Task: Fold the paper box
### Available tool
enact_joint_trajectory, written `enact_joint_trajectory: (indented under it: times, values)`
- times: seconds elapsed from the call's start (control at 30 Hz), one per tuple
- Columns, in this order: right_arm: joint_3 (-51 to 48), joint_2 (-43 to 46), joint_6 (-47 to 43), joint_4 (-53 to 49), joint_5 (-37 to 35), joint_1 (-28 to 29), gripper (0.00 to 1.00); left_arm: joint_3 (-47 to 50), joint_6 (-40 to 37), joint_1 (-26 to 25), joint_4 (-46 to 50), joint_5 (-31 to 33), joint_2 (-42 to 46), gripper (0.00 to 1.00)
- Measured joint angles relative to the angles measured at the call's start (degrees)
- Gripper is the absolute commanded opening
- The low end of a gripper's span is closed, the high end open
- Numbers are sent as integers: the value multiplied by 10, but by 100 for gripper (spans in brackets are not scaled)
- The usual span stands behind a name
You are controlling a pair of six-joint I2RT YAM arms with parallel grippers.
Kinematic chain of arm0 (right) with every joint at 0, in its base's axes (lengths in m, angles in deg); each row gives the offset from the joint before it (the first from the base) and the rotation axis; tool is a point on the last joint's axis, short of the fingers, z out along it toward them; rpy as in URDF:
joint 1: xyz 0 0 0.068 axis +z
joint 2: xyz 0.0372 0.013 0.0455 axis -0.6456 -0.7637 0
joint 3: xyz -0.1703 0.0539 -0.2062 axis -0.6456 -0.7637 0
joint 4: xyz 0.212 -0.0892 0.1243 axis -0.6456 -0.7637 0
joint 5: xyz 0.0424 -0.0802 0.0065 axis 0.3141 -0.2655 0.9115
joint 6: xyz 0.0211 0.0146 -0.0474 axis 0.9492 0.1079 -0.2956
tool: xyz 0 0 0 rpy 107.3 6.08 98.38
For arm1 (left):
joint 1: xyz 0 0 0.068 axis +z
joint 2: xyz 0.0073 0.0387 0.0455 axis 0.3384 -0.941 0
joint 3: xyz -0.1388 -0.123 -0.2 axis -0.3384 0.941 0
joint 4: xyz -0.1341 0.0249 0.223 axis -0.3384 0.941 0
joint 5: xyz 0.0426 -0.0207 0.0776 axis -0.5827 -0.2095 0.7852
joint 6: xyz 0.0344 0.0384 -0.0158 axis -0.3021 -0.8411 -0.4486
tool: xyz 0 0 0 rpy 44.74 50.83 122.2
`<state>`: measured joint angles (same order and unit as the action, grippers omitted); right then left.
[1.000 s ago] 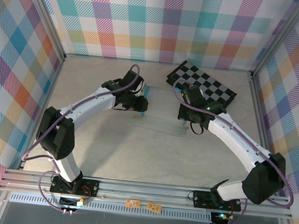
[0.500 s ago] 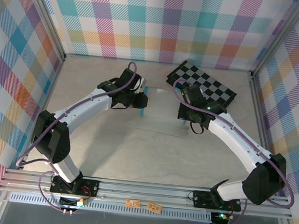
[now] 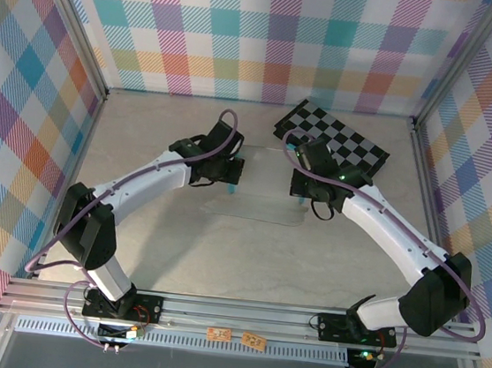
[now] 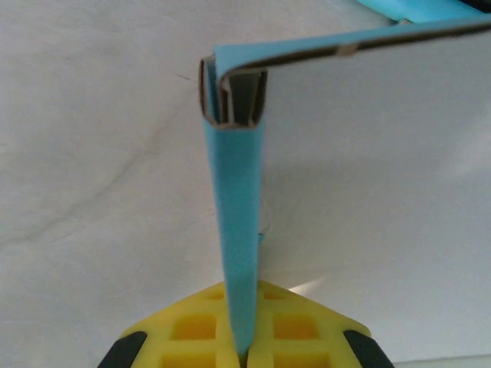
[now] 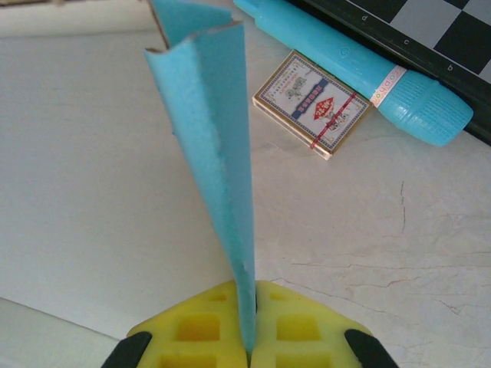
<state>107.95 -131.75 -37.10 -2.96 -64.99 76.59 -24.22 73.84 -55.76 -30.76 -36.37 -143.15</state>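
Since a second ago the left jaws have been drawn together and the left arm (image 3: 154, 173) has been shifted slightly at the wrist, while the right arm (image 3: 383, 226) has been kept almost where it was. Both sets of jaws are now clamped on the paper box (image 3: 257, 205). In the left wrist view a raised teal wall is pinched between the yellow jaws, its far end turned over into a small folded corner. In the right wrist view a teal flap, rough along one edge, is held upright in the same way. The grey-white base of the box is held up off the surface (image 3: 175, 256) between the two arms, towards the far middle, with the checkerboard (image 3: 340, 141) just beyond the right wrist. A slim teal tube (image 5: 360, 65) and a small pack of cards (image 5: 311, 103) are seen near the right-hand flap. The fold is judged to be only partly done, with walls raised but not locked. From here the thin card could be torn, or creased off its score lines, if the two ends were pulled apart or lifted unevenly. A flap could be let slip by too shallow a pinch, and the folded corner could spring open. The tube or the cards could be knocked if the right end were swung outward.
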Motion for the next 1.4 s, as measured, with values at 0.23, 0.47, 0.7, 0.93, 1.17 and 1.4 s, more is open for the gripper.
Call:
enact_joint_trajectory:
  times: [0.23, 0.47, 0.7, 0.93, 1.17, 1.4]
  values:
    - [20, 0, 7, -2, -17, 25, 0, -25, 30, -39, 35, 136, 0, 0]
    - [51, -19, 33, -26, -69, 55, 0, -38, 27, -47, 37, 183, 7, 37]
    - [52, -19, 32, -41, -75, 57, 0, -21, 17, 25, -13, 24, 77, 51]
    - [56, -19, 32, -48, -75, 56, 0, -22, -4, 68, -22, -114, 85, 51]
    - [67, -20, 30, -47, -66, 55, 0, -22, -21, 68, -21, -160, 66, 39]
    - [67, -20, 30, -47, -57, 53, 0, -20, -35, 68, -20, -136, 47, 23]
